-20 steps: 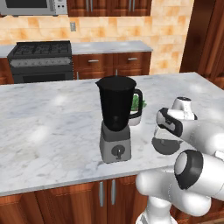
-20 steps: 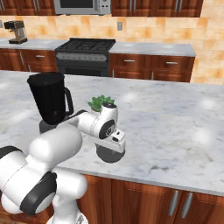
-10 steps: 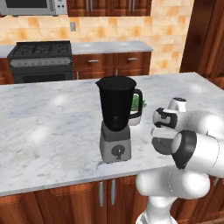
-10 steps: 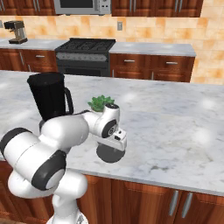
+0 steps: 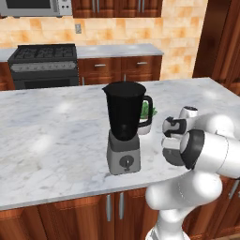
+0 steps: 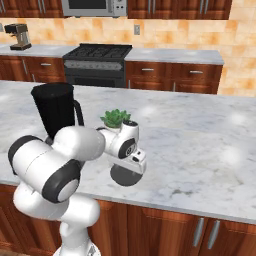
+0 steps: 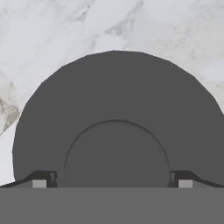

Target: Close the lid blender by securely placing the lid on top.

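One lid [image 7: 116,127], one blender [image 5: 124,126], one potted plant [image 6: 115,119] and one hand [image 7: 112,180] are on or over the marble counter [image 5: 51,140].

The lid is a flat, round, matte dark grey disc with a raised circular centre. In the hand view it lies directly under the hand, with the white, grey-veined stone showing around its rim. The two dark fingers [image 7: 43,179] stand either side of the raised centre, just at its edges; whether they press on it or only bracket it I cannot tell. In the right base view the lid [image 6: 125,175] sits near the front edge of the counter, beneath the hand [image 6: 134,162], to the right of the blender [image 6: 56,110] and apart from it.

The blender has a tall, black, tapered jar with an open mouth and a looped side handle, on a boxy grey base with a round black dial at its front. The plant, green and leafy, stands in a small white pot just behind the jar's handle.

Behind the counter run wooden cabinets, one black stove [image 5: 44,58] and a tan tiled wall.
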